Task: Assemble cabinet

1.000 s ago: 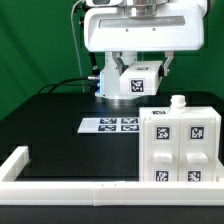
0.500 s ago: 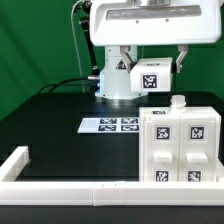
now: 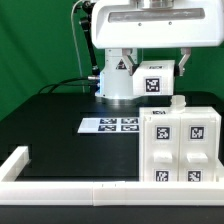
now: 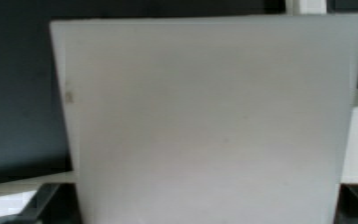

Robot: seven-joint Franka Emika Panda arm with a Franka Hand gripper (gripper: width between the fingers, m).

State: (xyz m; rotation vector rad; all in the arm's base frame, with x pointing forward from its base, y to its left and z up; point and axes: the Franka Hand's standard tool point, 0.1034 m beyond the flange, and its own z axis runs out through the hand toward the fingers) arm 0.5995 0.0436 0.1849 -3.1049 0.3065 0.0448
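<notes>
Above the table (image 3: 55,110), the pincer (image 3: 155,78), clamped on a tagged panel (image 3: 153,84), has moved nearer the cabinet (image 3: 185,150).

Robotics lab rig for sure: green curtain backdrop (image 3: 30,45), matte black table (image 3: 50,125), a marker board (image 3: 110,125) of printed tags lying flat on it, same kind of tags on the white cabinet (image 3: 183,150), low white border frame (image 3: 60,187) along the edge, cable (image 3: 65,84) running behind the arm's base (image 3: 116,88).

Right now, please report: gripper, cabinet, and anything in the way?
Gripper shut on tagged white cabinet part, held in air. Cabinet body on table, apart from held part. Nothing visible between them.
</notes>
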